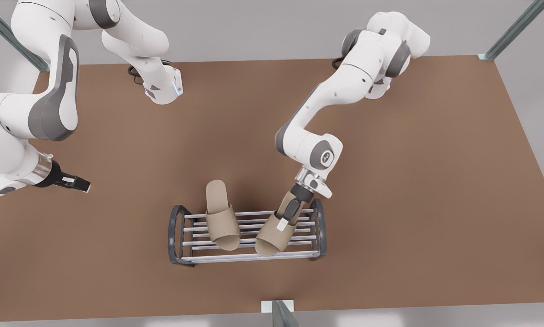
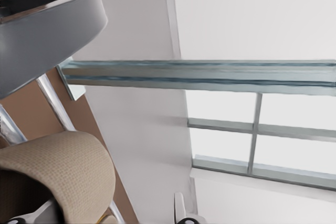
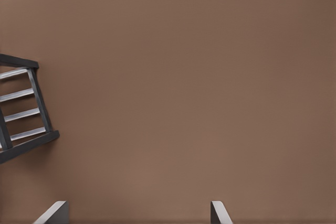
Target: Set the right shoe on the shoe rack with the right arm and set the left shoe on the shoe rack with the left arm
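Observation:
The shoe rack (image 1: 249, 259) stands near the table's front edge, silver bars between dark arched ends. One beige slipper (image 1: 222, 222) lies across its bars, heel jutting past the back. A second beige slipper (image 1: 272, 238) rests tilted on the bars toward the front view's right. My left gripper (image 1: 284, 220) reaches down onto this slipper's strap. In the left wrist view its fingers stand apart and open, one inside the slipper (image 2: 58, 171), under the strap, and the other well away from it, with the rack's dark end frame (image 2: 42, 40) close by. My right gripper (image 1: 78, 183) waits open over bare table at the front view's left.
In the right wrist view the open right gripper (image 3: 136, 216) looks down on brown table (image 3: 184, 103), with one end of the rack (image 3: 26, 108) off to the side. Metal posts (image 1: 281, 313) stand at the table's edges and corners.

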